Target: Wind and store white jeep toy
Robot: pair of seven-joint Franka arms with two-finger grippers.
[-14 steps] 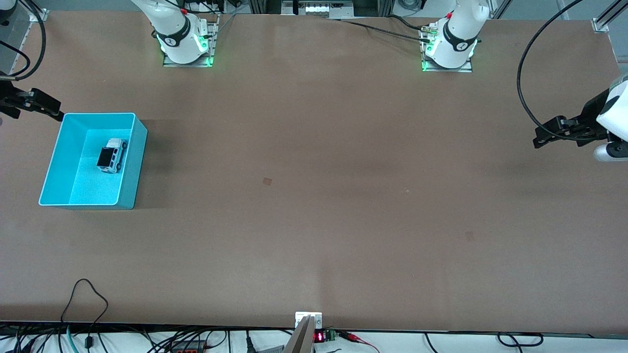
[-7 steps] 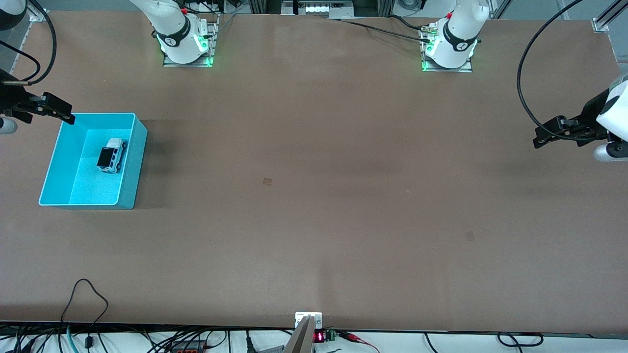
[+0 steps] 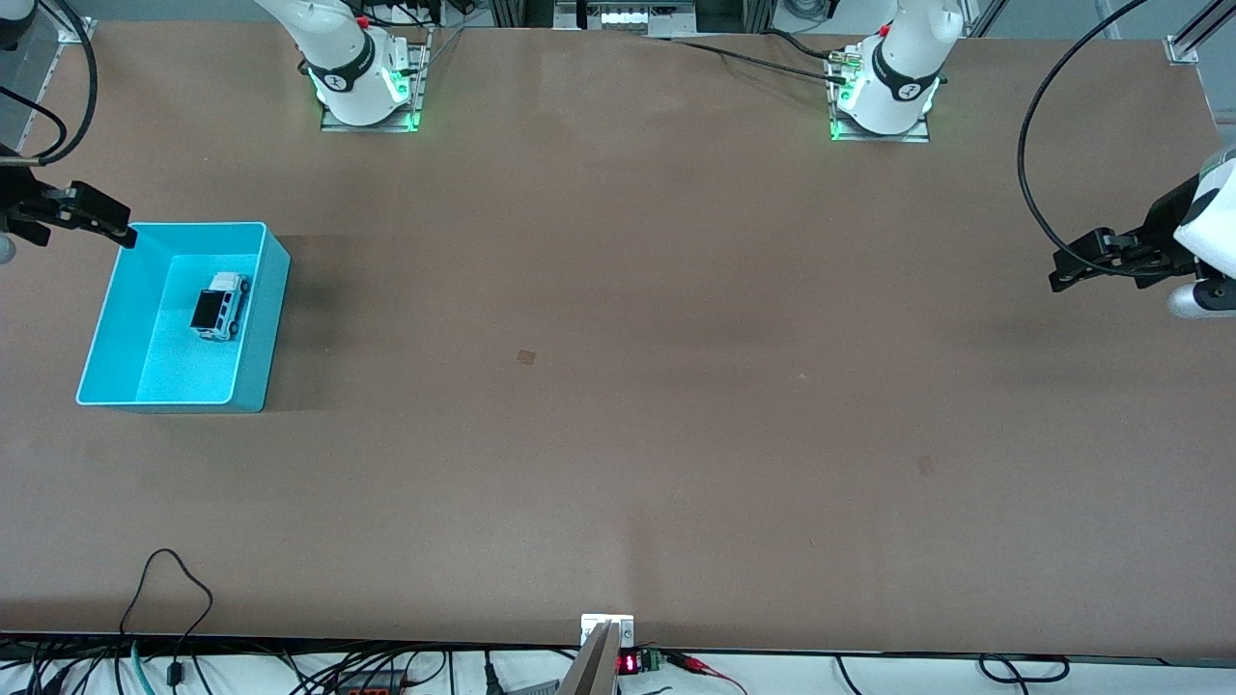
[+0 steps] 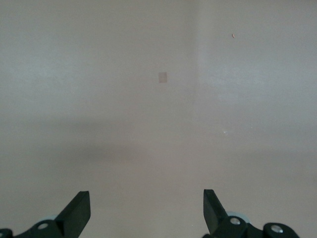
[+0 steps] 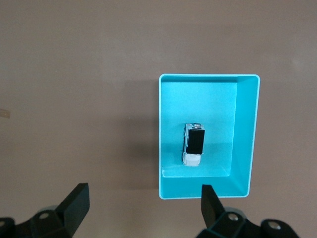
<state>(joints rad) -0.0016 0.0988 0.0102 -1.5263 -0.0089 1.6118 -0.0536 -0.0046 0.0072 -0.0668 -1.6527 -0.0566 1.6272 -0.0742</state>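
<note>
The white jeep toy point(image 3: 221, 306), with a black roof panel, rests on its wheels inside the turquoise bin point(image 3: 261, 319) at the right arm's end of the table. It also shows in the right wrist view point(image 5: 194, 144), in the bin point(image 5: 246, 129). My right gripper point(image 3: 116, 232) is open and empty, up in the air by the bin's corner nearest the right arm's base; its open fingers show in its wrist view point(image 5: 141, 202). My left gripper point(image 3: 1062, 275) is open and empty over bare table at the left arm's end point(image 4: 146, 208).
The brown table point(image 3: 618, 386) holds a small square mark point(image 3: 526, 356) near its middle. Cables and a small display point(image 3: 628, 662) run along the edge nearest the front camera.
My right gripper shifted toward the bin and then drew back a little toward the table's end. The jeep, the bin and the left arm have not moved.
</note>
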